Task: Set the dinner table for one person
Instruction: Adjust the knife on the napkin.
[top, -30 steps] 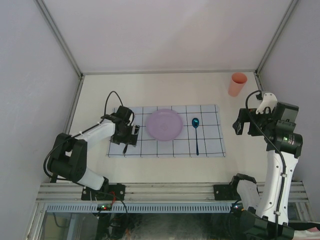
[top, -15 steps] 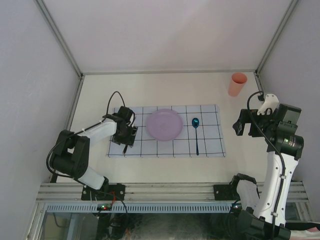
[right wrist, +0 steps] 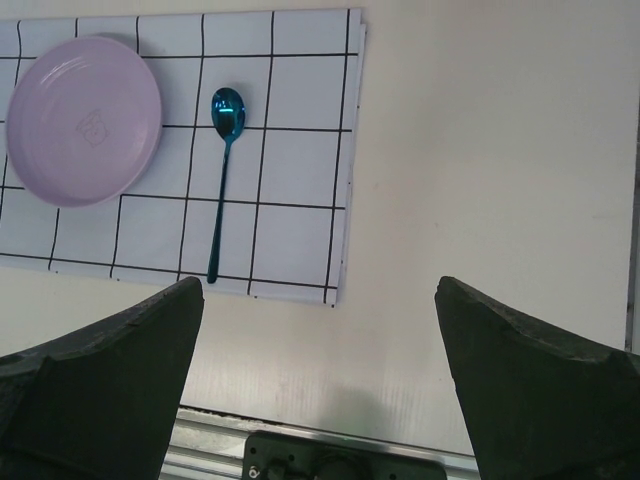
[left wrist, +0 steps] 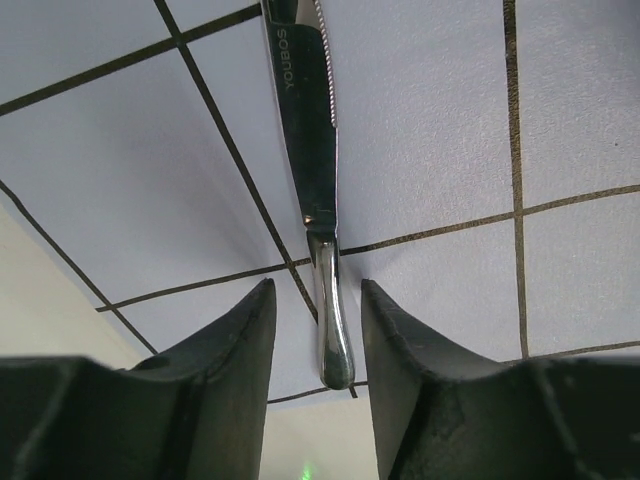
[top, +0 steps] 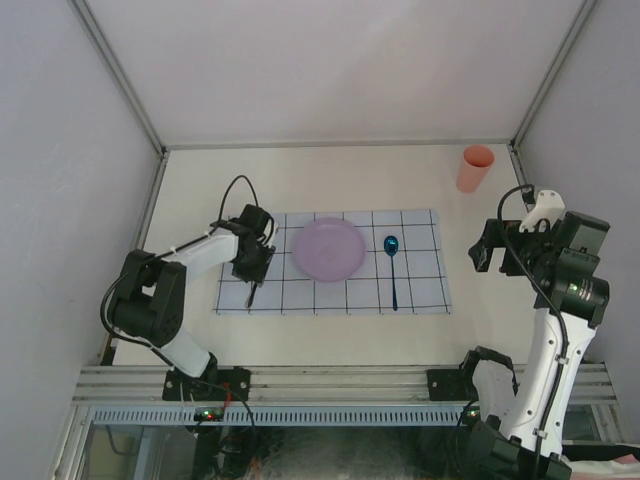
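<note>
Spoon (right wrist: 228, 112), plate (right wrist: 84, 120), cloth (right wrist: 295, 235) on dinner table (right wrist: 480, 180)

Our two arms: white shells on black joints, black claws.
On our left arm (top: 190, 262) a white tube link runs back from the left claw (top: 254, 276), past a black wrist block, to round black joint housings; a thin black cable (top: 232, 188) loops just behind the claw. Our right arm (top: 548, 360) has a long white link well behind the right claw (top: 482, 252), a black motor housing nearer it, and a small white grip piece (top: 541, 203) and a looping black wire (top: 508, 198) right behind it. Up close, our left fingers (left wrist: 225, 350) are matte black wedges with rounded tips; our right fingers (right wrist: 105, 370) look the same.
</note>
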Tool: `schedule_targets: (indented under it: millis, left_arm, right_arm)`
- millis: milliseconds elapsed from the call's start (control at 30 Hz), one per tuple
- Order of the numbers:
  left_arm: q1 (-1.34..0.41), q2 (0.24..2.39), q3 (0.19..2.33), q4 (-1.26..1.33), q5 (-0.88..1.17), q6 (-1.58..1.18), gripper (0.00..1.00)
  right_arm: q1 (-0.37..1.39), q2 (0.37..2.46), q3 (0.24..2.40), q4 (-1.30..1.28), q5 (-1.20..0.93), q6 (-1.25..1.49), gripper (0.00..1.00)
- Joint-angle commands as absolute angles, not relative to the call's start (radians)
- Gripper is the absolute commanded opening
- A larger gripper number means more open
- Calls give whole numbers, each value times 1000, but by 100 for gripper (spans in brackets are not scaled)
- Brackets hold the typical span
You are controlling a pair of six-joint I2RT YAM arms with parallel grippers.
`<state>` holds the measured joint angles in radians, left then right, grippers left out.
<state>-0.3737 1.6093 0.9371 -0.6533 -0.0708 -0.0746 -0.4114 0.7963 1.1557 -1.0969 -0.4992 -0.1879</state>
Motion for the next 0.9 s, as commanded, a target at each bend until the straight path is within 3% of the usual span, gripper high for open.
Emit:
schedule_targets:
  millis: [0,600,867]
  left_arm:
    - [-382,1632,980,-659,-57,-49,42]
    - [-393,1702,997,-665,-30,-40,27]
    - [-399,1709,993,-661,-25,-44,15]
  right_arm:
    - [-431,781,1171,-1066,-531,-199,100]
    - [-486,780,1209,-1077,-585,-206,100]
    - [-489,781,1209,-1081,-589,-206,100]
